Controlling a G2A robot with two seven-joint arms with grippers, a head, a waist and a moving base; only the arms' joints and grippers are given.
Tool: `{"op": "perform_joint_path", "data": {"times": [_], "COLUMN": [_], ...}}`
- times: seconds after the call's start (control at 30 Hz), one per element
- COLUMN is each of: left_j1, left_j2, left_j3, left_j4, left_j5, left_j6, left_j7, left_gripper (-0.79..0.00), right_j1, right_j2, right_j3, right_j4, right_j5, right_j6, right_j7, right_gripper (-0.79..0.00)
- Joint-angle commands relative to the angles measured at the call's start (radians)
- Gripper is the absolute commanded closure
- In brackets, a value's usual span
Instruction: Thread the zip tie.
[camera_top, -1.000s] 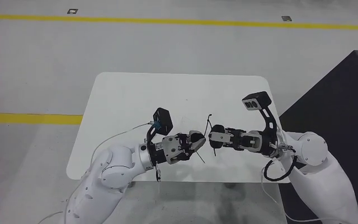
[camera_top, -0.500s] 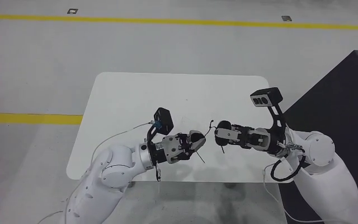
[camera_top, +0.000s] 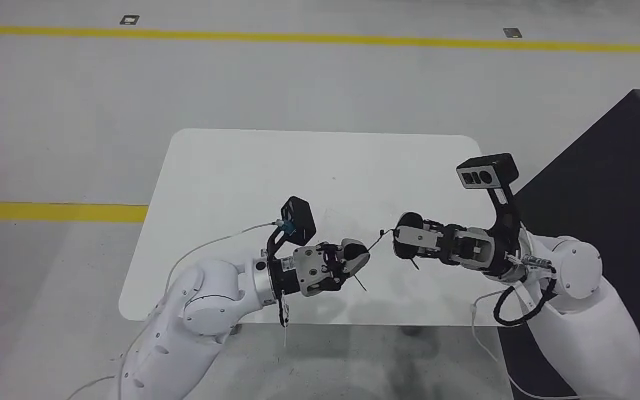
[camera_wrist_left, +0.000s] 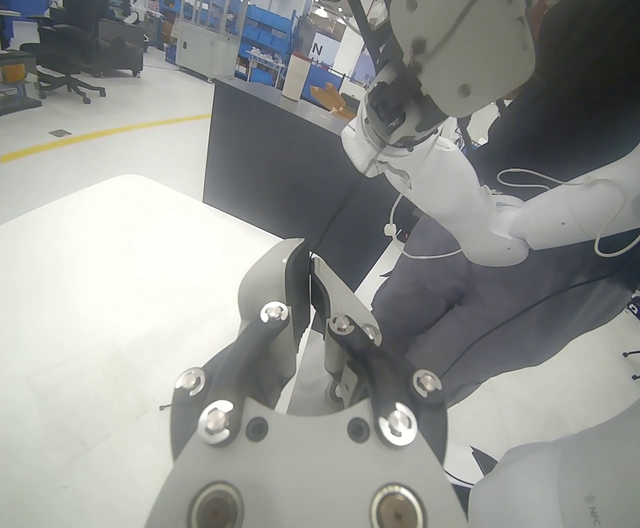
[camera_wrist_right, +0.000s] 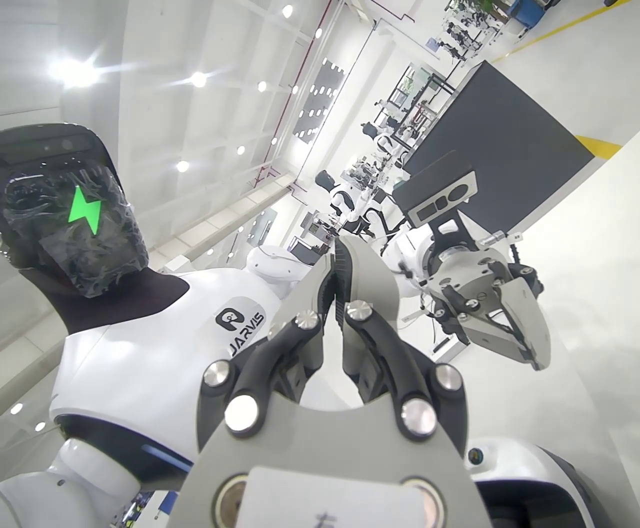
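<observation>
Glossy white arms (camera_top: 215, 300) carry black wrist cameras (camera_top: 485, 172), thin white cables (camera_top: 215, 240) and grey, silver-screwed jaws.

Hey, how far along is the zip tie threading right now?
Done: the zip tie is off the table, held in the air between both grippers. In hand: the left gripper is shut on one part of the strap, the right gripper shut on another. Left: whether the tail has entered the head is too small to tell, so threading and pulling through look unfinished.
</observation>
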Motion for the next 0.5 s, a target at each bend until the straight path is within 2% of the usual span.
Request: {"op": "perform_joint_path", "data": {"times": [0.0, 0.47], "left_j1": [0.001, 0.002], "left_j2": [0.0, 0.001], "left_j3": [0.0, -0.01], "left_j4": [-0.001, -0.008], "left_j5": [0.002, 0.009], "left_j6": [0.0, 0.005], "left_j7": [-0.002, 0.022], "left_gripper": [0.0, 0.0], "right_j1": [0.0, 0.002], "right_j2": [-0.001, -0.006], "right_j3": [0.004, -0.009], "right_j4": [0.0, 0.025], "right_j5": [0.01, -0.044], "right_j6": [0.001, 0.027], "right_j7": [0.005, 0.005], "right_gripper": [0.0, 0.0]}}
